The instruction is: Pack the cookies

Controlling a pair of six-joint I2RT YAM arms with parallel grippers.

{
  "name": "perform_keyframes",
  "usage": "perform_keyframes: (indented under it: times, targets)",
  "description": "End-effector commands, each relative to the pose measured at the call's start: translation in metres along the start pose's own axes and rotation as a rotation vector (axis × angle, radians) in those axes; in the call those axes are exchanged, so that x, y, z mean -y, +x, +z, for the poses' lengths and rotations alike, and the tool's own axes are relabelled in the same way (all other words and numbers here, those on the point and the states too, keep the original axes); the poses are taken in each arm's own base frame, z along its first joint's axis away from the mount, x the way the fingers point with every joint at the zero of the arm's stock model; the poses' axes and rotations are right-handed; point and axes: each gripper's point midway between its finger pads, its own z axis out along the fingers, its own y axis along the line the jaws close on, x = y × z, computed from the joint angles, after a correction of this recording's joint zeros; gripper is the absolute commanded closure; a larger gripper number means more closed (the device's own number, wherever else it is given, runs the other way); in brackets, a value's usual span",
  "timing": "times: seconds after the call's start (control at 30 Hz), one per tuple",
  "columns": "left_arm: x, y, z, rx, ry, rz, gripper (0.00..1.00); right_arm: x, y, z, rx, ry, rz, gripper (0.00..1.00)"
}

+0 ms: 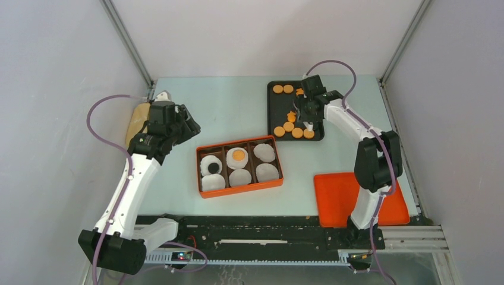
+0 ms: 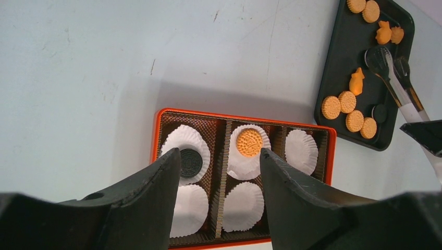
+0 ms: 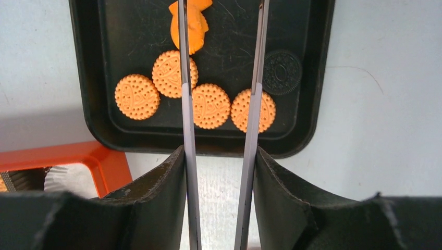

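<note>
**Right arm on tongs over the tray, no cookie gripped yet**

Right gripper is clamped on the tongs. The blades stand apart and their tips run off the top of the right wrist view. They cross the near edge of the black tray squarely and pass over the near row of cookies. One round orange cookie lies between the blades, well back from the tips, and the black one sits just right of the right blade. My read: draw the tips back, or aim further up the tray.

The right arm is the nearer one. Left gripper hangs agape and empty above the orange box.

Count:
- **Tray:** six round orange, three irregular orange, one black.
- **Box:** six liners. One holds an orange cookie, one a black, four are bare.
</note>
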Motion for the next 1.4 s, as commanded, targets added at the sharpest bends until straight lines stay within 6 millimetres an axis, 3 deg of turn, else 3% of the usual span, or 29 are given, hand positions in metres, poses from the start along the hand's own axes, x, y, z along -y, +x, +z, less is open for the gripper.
perform_keyframes:
  times: [0.0,0.27,0.4,0.53,0.73,0.87,1.03,1.2,1.37]
  targets:
    - [-0.003,-0.002,0.004,0.02,0.0,0.014,0.37,-0.013,-0.02,0.013,0.036,-0.051,0.03,0.47]
    - [-0.006,-0.001,0.004,0.019,-0.004,0.016,0.37,-0.013,-0.02,0.036,0.002,-0.027,0.037,0.48]
    - [-0.007,-0.001,0.004,0.018,-0.01,0.017,0.37,-0.014,-0.024,0.027,0.016,-0.034,0.043,0.65]
    - [-0.006,-0.001,0.005,0.011,-0.006,0.018,0.38,-0.017,-0.032,0.006,0.059,-0.053,0.044,0.74]
    - [-0.005,-0.002,0.005,0.014,0.0,0.011,0.39,-0.031,-0.053,-0.053,0.18,-0.104,0.023,0.78]
    - [-0.006,-0.004,0.001,0.026,-0.001,0.009,0.39,-0.045,-0.05,-0.096,0.232,-0.171,-0.012,0.78]
    - [-0.007,-0.002,0.002,0.02,-0.006,0.007,0.39,-0.073,-0.008,-0.138,0.194,-0.285,-0.099,0.78]
    - [-0.006,-0.001,0.001,0.018,0.002,0.0,0.39,-0.11,0.059,-0.174,0.14,-0.395,-0.243,0.78]
    - [-0.006,-0.001,-0.001,0.021,0.005,-0.003,0.39,-0.123,0.115,-0.18,0.066,-0.393,-0.331,0.78]
